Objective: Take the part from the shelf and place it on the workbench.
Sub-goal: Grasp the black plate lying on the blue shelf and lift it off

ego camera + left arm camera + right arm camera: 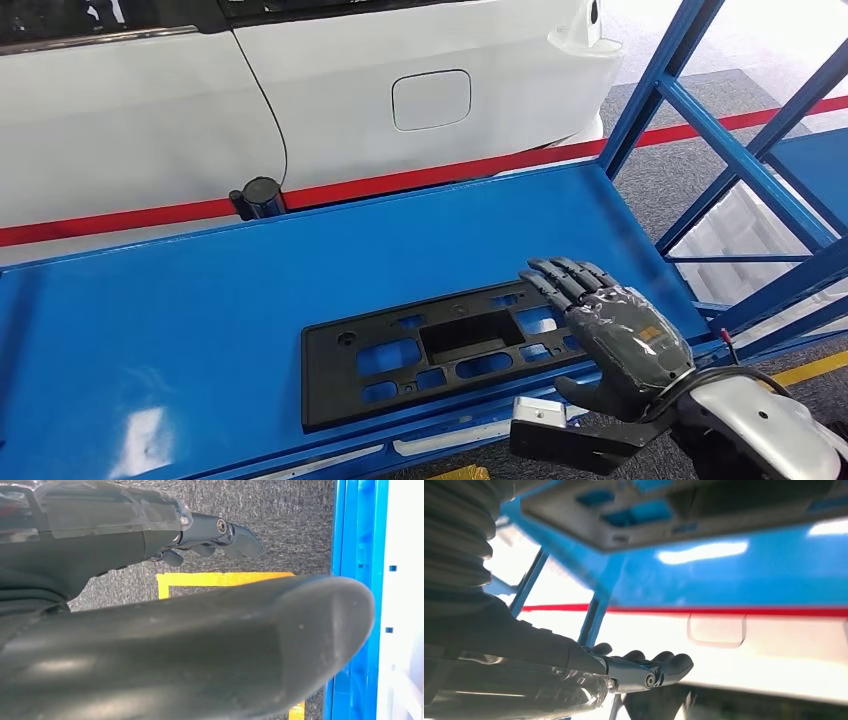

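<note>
- One flat black plastic part, rectangular with many cut-out windows, lies on the glossy blue metal shelf near its front edge.
- Right hand, dark and wrapped in clear film, hovers flat over the part's right end, fingers straight, gripping nothing.
- Left hand hangs above grey carpet, fingers loosely extended, empty.

My right hand hovers flat, fingers straight and together, over the right end of the black license plate bracket. Bracket lies flat on the blue shelf near its front edge. White car behind.
</note>
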